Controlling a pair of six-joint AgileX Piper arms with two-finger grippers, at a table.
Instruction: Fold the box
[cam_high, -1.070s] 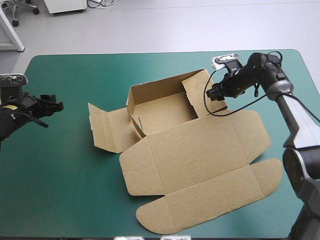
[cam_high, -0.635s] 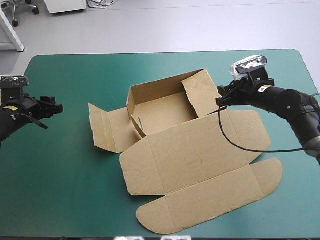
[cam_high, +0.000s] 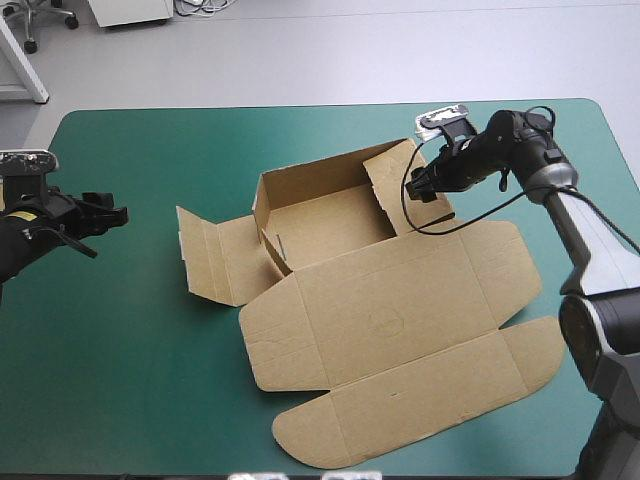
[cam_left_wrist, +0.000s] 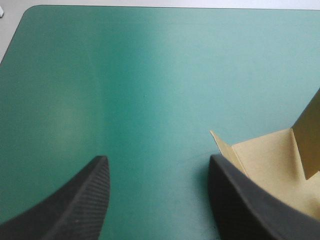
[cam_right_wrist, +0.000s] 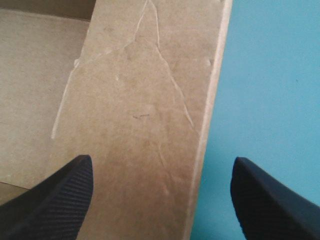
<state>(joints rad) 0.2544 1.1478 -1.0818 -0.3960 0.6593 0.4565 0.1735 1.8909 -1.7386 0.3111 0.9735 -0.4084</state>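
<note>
Grey floor (cam_high: 350, 55) beyond teal-green table (cam_high: 130, 380), w/ chair base (cam_high: 45, 20) & white cabinet (cam_high: 130, 10) far-left.

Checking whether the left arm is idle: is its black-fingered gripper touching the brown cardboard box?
Apart. The high view shows bare teal-green table cover between the left gripper and the nearest flap of the brown cardboard box.

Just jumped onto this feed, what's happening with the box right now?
The brown box lies half-formed on the teal-green cover. Its back and side walls are raised around the tray, and the lid is flat toward the near edge. The right gripper hovers open over the raised flap at the tray's right end, not gripping it. The left gripper is open near the table's left edge, apart from the box and holding nothing.
</note>
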